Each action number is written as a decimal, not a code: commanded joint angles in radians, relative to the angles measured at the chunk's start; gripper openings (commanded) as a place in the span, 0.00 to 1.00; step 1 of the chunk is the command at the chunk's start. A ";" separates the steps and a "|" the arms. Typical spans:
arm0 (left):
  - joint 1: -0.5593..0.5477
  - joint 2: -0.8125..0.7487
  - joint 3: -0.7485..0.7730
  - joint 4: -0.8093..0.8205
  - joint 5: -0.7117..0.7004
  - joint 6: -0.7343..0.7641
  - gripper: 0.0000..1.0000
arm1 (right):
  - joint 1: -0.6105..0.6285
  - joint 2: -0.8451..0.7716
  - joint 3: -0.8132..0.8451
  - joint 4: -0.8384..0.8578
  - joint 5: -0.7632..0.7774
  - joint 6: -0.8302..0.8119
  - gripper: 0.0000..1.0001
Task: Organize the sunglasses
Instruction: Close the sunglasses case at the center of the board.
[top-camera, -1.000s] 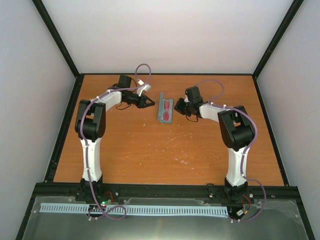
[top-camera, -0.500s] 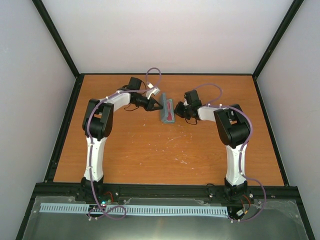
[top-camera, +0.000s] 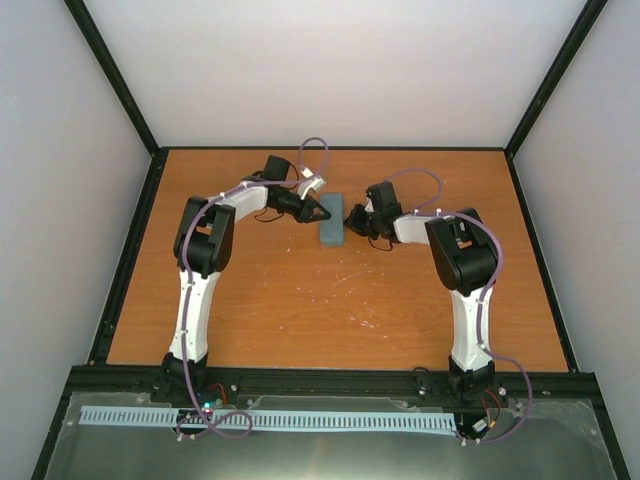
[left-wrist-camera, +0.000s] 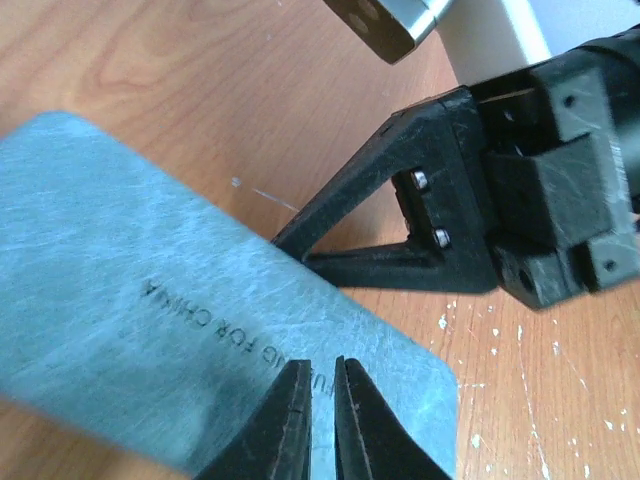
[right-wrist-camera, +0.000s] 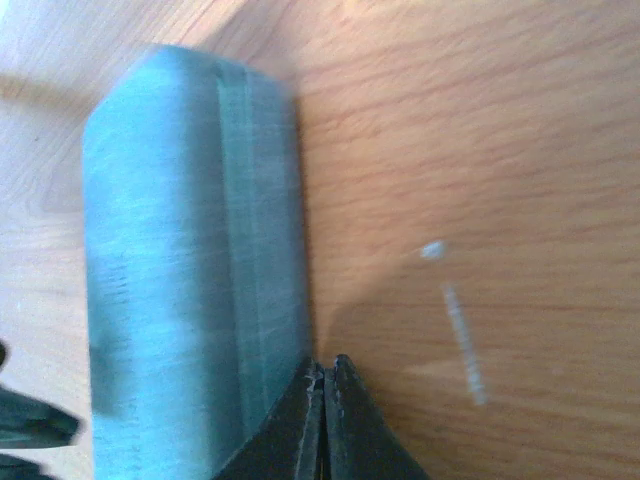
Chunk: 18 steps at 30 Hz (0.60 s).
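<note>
While the left gripper, all but closed and holding nothing, pressed its tips on top of the case, the right gripper (fully closed, also empty) braced the case's right flank. An off-centre push could skid the case across the worktop or leave it unlatched. The sunglasses were out of sight, presumably inside the case, whose long axis ran near-to-far between both grippers.
</note>
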<state>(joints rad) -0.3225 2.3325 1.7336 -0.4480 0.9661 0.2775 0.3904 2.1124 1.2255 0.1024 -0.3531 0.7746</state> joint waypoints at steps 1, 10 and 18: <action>-0.053 0.057 0.015 -0.035 -0.040 0.007 0.11 | 0.047 0.024 -0.033 -0.002 -0.061 -0.008 0.03; -0.049 -0.055 -0.048 -0.023 -0.170 0.042 0.58 | 0.036 -0.103 -0.060 -0.137 0.072 -0.072 0.10; 0.082 -0.414 -0.261 0.096 -0.388 -0.070 0.99 | -0.042 -0.420 -0.111 -0.385 0.303 -0.259 0.45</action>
<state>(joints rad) -0.3309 2.1025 1.5471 -0.4290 0.7540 0.2726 0.4034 1.8545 1.1408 -0.1463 -0.1810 0.6434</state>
